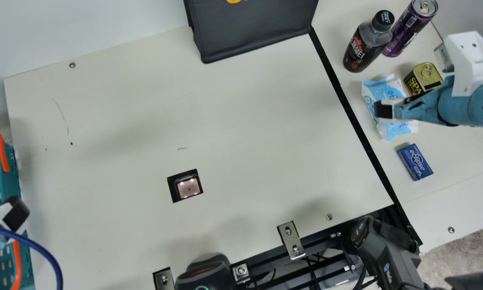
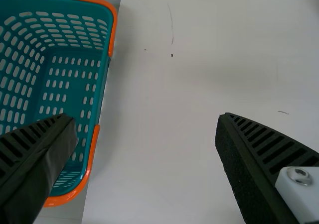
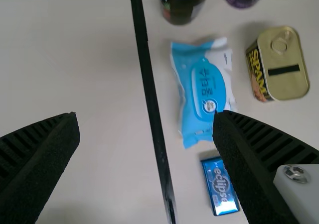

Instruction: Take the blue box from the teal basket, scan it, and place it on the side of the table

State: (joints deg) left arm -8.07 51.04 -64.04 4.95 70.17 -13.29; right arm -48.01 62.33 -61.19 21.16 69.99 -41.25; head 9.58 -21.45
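Blue box: it (image 1: pixel 415 162) lies flat on the side panel (image 1: pixel 463 169) of the table, to the right of the black strip (image 1: pixel 362 137) in the main view. It is outside the basket and near one end of the pack, apart from it. In the right wrist view a finger overlaps its edge.
Left gripper: in the main view it (image 1: pixel 16 213) is at the left edge, over the basket's side. Its two fingers stand wide apart in the left wrist view, with nothing between them.
Right gripper: in the main view it (image 1: pixel 383 109) is in front of the pack. Its fingers are spread wide in the right wrist view and grip nothing.
Basket: teal with orange handles, it (image 1: pixel 12 171) is at the left end of the table (image 1: pixel 124 100). The left wrist view shows its slotted floor and walls.
Pack: blue and white, it (image 1: pixel 398 129) lies on the side panel, between the bottle and the blue box.
Tin: gold-topped, it (image 1: pixel 426 74) stands near the pack.
Bottle and can: the dark bottle (image 1: pixel 362 48) and the purple can (image 1: pixel 406 32) stand side by side past the pack.
Lit window: a pinkish square (image 1: pixel 189 188) in a dark frame, set in the table.
Bag: black, it (image 1: pixel 257 28) is at the table's far edge.
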